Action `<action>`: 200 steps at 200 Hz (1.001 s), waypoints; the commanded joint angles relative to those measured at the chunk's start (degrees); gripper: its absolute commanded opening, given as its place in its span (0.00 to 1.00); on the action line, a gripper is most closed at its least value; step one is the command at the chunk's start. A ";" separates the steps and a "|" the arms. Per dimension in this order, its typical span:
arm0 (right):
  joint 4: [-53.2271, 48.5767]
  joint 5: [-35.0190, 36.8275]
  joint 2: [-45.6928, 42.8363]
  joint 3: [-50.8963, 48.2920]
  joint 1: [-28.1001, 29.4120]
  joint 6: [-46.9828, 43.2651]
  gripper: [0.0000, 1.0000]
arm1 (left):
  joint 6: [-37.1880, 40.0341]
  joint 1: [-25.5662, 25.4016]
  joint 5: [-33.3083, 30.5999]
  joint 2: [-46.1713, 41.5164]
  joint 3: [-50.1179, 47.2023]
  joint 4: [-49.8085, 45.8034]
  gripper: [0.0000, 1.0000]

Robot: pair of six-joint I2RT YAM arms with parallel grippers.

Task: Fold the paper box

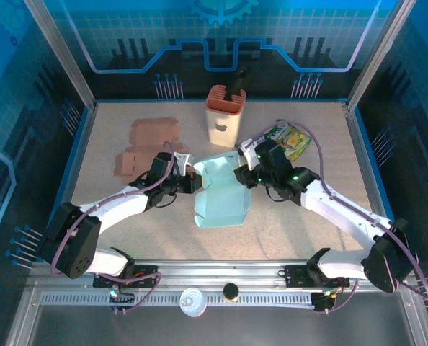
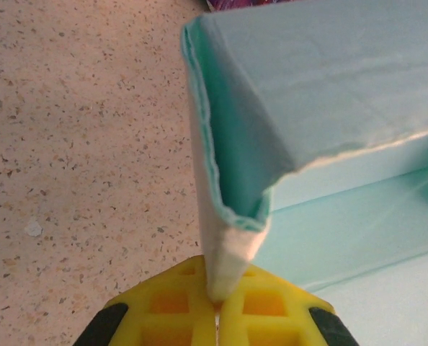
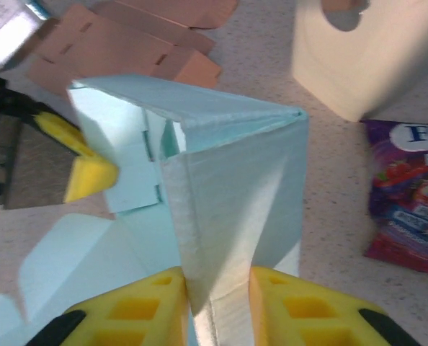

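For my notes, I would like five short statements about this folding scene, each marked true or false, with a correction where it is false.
1. The left gripper pinches a wall of the paper box. True.
2. The paper box lies completely flat. False: several of its walls stand up.
3. Some brown cardboard pieces lie left of the box. True.
4. The snack packets sit inside the box. False: they lie on the table, to the box's right.
5. The right gripper is far from the box. False: its fingers clamp a box wall.
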 commanded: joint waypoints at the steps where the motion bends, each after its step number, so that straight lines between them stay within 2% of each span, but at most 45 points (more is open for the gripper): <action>1: -1.85 14.69 2.19 2.37 3.62 1.13 0.20 | 1.51 -1.20 0.53 -1.93 2.45 -0.21 0.00; 21: -1.82 21.19 4.19 2.92 6.00 3.67 0.11 | 1.61 -1.52 0.20 -1.83 2.70 -0.47 0.00; 34: -2.63 25.56 5.78 3.76 7.53 5.72 0.00 | 1.62 -1.81 0.08 -1.91 2.75 -0.56 0.00; 59: -6.69 37.56 9.29 6.72 11.61 9.37 0.00 | 1.53 -2.21 -0.64 -2.05 3.02 -1.22 0.00; 70: -7.23 40.47 10.69 7.66 13.18 9.45 0.00 | 1.51 -2.42 -1.20 -2.16 3.15 -1.63 0.00; 98: -5.51 39.24 12.45 8.21 13.49 8.00 0.00 | 1.71 -2.80 -2.24 -2.33 3.16 -2.56 0.00; 113: -5.02 38.39 12.42 8.39 12.81 7.20 0.09 | 1.71 -2.81 -2.43 -2.42 3.04 -2.73 0.00; 142: -4.35 35.53 12.06 8.70 10.91 5.62 0.18 | 1.72 -2.88 -2.66 -2.53 2.78 -2.87 0.00; 178: -4.31 33.99 12.24 9.17 9.26 3.99 0.19 | 1.75 -2.98 -2.72 -2.36 2.95 -2.95 0.00; 200: -4.95 35.41 13.17 9.88 8.99 3.61 0.19 | 1.80 -2.97 -2.80 -2.16 3.11 -3.05 0.00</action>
